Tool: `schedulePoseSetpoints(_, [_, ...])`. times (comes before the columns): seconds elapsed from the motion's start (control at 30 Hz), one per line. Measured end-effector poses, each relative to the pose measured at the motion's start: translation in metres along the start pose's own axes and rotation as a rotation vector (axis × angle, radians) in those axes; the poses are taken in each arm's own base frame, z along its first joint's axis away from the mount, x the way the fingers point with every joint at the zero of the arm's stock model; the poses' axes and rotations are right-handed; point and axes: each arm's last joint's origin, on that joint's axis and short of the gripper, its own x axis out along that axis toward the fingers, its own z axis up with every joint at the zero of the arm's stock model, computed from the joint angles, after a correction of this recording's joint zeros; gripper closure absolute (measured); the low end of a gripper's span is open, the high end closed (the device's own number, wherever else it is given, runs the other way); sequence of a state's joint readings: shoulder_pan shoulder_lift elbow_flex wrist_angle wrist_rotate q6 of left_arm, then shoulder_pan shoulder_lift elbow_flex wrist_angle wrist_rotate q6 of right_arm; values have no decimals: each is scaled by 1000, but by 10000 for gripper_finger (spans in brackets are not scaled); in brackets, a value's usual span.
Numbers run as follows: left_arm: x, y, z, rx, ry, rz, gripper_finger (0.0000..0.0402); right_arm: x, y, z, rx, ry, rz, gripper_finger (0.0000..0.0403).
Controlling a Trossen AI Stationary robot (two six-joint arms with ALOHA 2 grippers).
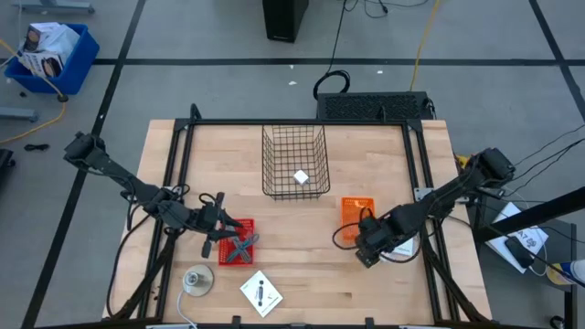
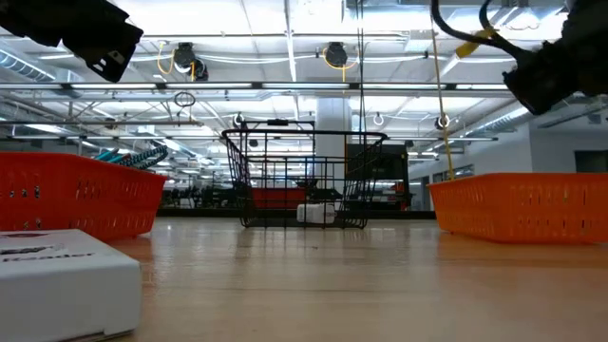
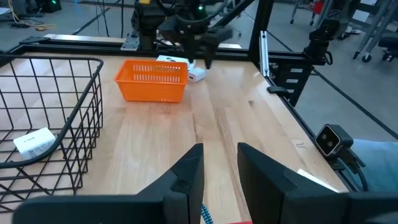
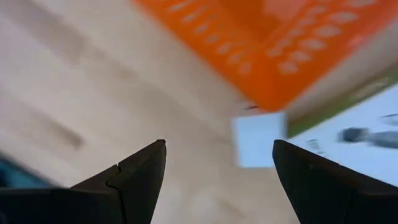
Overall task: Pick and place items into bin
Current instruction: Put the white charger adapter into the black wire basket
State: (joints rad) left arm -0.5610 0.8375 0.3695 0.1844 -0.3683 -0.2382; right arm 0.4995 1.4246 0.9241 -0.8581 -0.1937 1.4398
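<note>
Two arms at a wooden table [image 1: 302,274] with a wire bin [image 1: 294,162], one white cube already inside it.

Nearest the table's front edge, well in front of the bin, lie a white box with a dark picture [image 1: 260,292] and, just beside it, a round grey disc [image 1: 197,281]; the writing on the box cannot be read. Next back, the left gripper [image 1: 222,225], fingers a narrow gap apart and holding nothing, hangs over a red tray [image 1: 226,253] carrying crossed grey and teal bundles of cord. To the bin's front right, the right gripper [image 4: 217,163], fingers spread wide and empty, hovers above a white cube [image 4: 259,139] just beside an orange basket [image 1: 357,210]. Farthest back, the bin holds a small white cube [image 1: 301,177] with a faint, unreadable label.
</note>
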Motion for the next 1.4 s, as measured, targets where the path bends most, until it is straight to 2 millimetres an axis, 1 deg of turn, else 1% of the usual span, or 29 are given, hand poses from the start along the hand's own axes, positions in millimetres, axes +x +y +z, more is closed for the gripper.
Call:
schedulePoseSetpoints(0.1, [0, 0, 0, -1, 0, 0, 300, 0, -7, -1, -23, -51, -78, 117])
schedulePoseSetpoints(0.27, [0, 0, 0, -6, 0, 0, 300, 0, -4, -1, -31, -56, -51, 117])
schedulePoseSetpoints(0.5, [0, 0, 0, -6, 0, 0, 300, 2, -8, -7, -35, -76, -103, 117])
schedulePoseSetpoints(0.67, [0, 0, 0, -5, 0, 0, 300, 10, -14, -10, -27, -70, -122, 117])
schedulePoseSetpoints(0.83, [0, 0, 0, -5, 1, 0, 300, 23, -18, -10, -35, -51, -92, 117])
schedulePoseSetpoints(1.07, [0, 0, 0, -6, 1, 0, 300, 41, -29, -9, 23, 1, -54, 117])
schedulePoseSetpoints(1.23, [0, 0, 0, -6, 1, 0, 300, 44, -32, -9, 47, 1, -61, 117])
schedulePoseSetpoints(1.4, [0, 0, 0, -7, 1, 0, 300, 45, -27, -9, 66, 5, -10, 117])
